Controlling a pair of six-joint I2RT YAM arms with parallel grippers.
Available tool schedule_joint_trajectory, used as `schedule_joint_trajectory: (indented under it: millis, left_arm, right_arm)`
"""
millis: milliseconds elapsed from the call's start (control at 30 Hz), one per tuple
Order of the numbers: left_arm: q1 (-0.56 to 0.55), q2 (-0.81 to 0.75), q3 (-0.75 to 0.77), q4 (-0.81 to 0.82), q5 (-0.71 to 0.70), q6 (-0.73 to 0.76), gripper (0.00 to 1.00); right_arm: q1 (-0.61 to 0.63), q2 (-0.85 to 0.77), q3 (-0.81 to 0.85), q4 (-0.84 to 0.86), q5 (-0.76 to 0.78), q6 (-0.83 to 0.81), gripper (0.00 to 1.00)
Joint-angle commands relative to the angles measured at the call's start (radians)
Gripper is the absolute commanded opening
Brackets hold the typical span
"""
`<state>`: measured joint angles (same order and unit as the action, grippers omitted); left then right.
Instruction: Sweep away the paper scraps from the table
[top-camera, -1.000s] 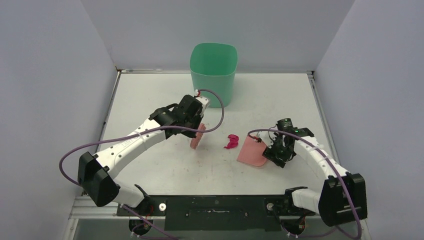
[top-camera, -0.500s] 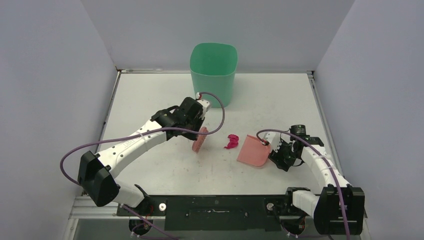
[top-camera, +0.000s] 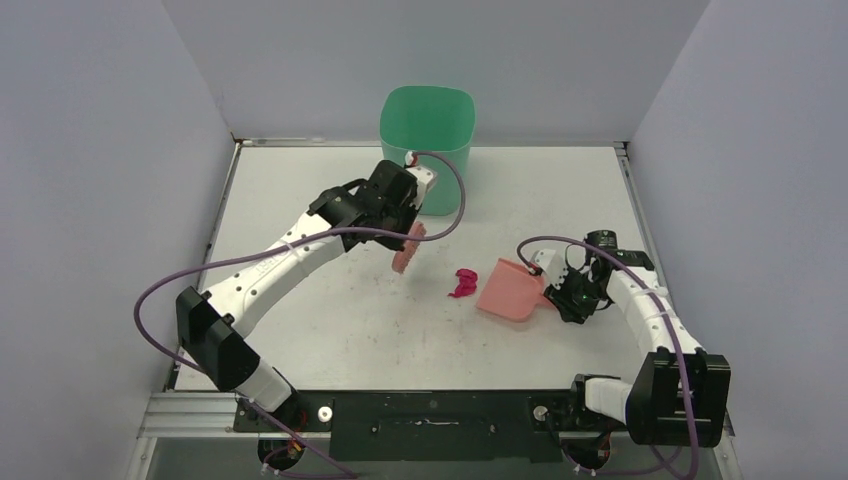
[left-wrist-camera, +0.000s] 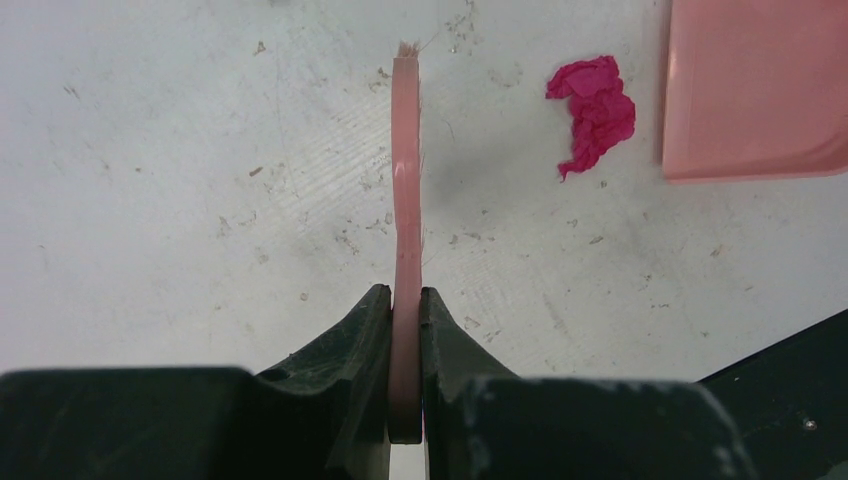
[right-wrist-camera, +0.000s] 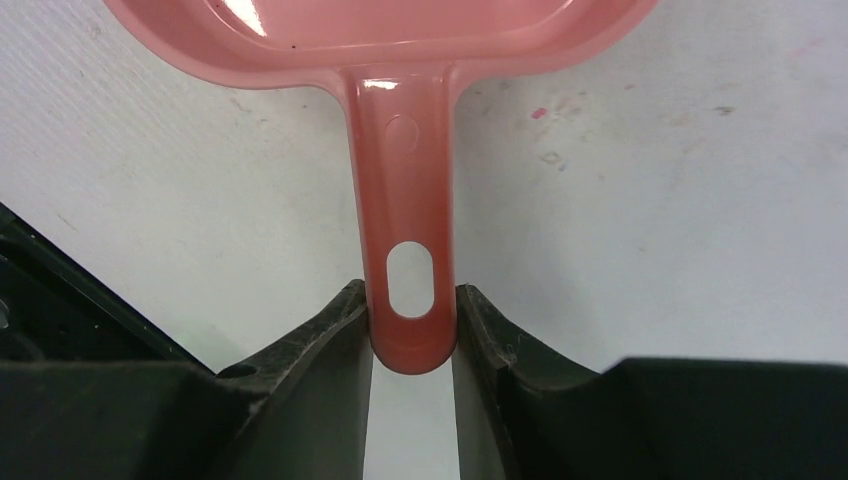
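The left gripper (left-wrist-camera: 405, 296) was clamped on the thin edge of one pink hand brush (left-wrist-camera: 405, 150), which ran straight ahead from its fingers over the white table (left-wrist-camera: 150, 200). The right gripper (right-wrist-camera: 412, 292) was pinched on the handle end of one pink dustpan (right-wrist-camera: 404, 150), at the hanging hole, with the pan spreading out ahead of it.

Ahead and to the right of the left gripper, about level with the brush's far end, lay the only paper scrap in view, a crumpled magenta piece (left-wrist-camera: 595, 110). It sat between the brush and the dustpan's open lip, just beside the lip but apart from it.

The scrap looked very light and soft, likely to skid, tumble or flick away under a quick stroke. It probably called for no pinching at all. The bristles would best meet it on the side facing the brush and nudge it toward the lip.

Farthest from both grippers stood one green bin (top-camera: 427, 140).
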<state>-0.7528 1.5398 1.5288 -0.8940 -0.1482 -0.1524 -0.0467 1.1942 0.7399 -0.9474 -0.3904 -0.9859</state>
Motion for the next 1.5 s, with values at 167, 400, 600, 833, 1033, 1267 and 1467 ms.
schedule_joint_trajectory:
  millis: [167,400,600,833,1033,1267,1467]
  left_arm:
    - [0.004,0.17,0.289,-0.184,-0.051,0.054,0.0]
    - [-0.018,0.275,0.307,-0.176,-0.04,0.012,0.0]
    - [-0.04,0.369,0.311,-0.107,0.14,-0.076,0.0]
    - [-0.069,0.394,0.317,0.008,0.389,-0.188,0.0]
    - [-0.087,0.333,0.35,0.029,0.476,-0.208,0.0]
    - [-0.066,0.216,0.33,-0.024,0.359,-0.189,0.0]
    - [-0.061,0.053,0.244,-0.061,0.163,-0.158,0.0]
  right_arm:
    - [0.062,0.048,0.198,-0.229,0.117,0.032,0.05]
    - [0.187,0.03,0.135,-0.172,0.225,0.159,0.05]
    - [0.21,0.057,0.112,-0.13,0.225,0.196,0.05]
    - [0.217,0.058,0.105,-0.114,0.218,0.208,0.05]
    - [0.217,0.013,0.081,-0.093,0.201,0.202,0.05]
    - [0.211,-0.05,0.028,-0.028,0.168,0.213,0.06]
    - [0.202,-0.101,0.028,0.0,0.139,0.208,0.05]
